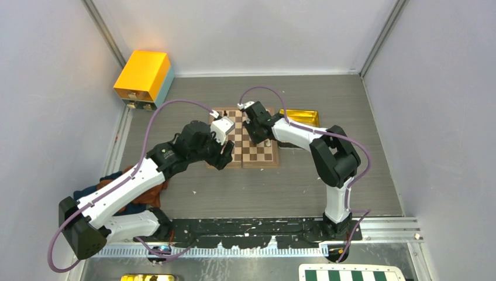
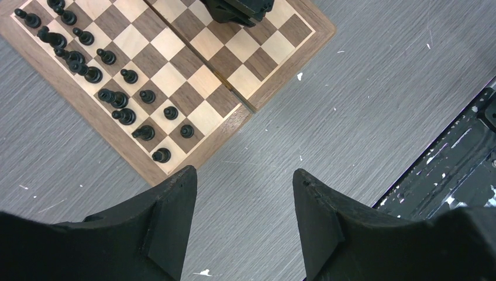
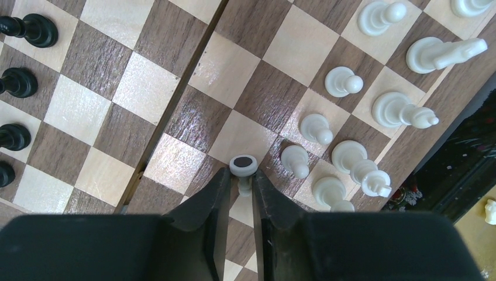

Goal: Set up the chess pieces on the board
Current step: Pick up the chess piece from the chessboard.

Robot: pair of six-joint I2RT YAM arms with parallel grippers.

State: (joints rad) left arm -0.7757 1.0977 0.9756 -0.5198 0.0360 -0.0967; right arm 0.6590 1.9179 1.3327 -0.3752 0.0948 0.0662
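While the left tool [image 2: 243, 174] gapes empty, the right tool [image 3: 241, 177] pinches a white chess piece [image 3: 244, 164]

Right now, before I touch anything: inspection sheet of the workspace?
Surface: grey table, scattered white specks.
Job's things: wooden board lies flat; black pieces stand in two rows on one half, white pieces are grouped on the other half.
Clutter: yellow box in the far left corner; gold tray beside the board; cloth under the left arm; green-and-white board at the near edge.
Hands: left hand open, empty, over bare table off the board's corner; right hand closed on one white piece.
Cables: a purple cable loops along each arm.
Surroundings: grey walls; paint-chipped black rail.
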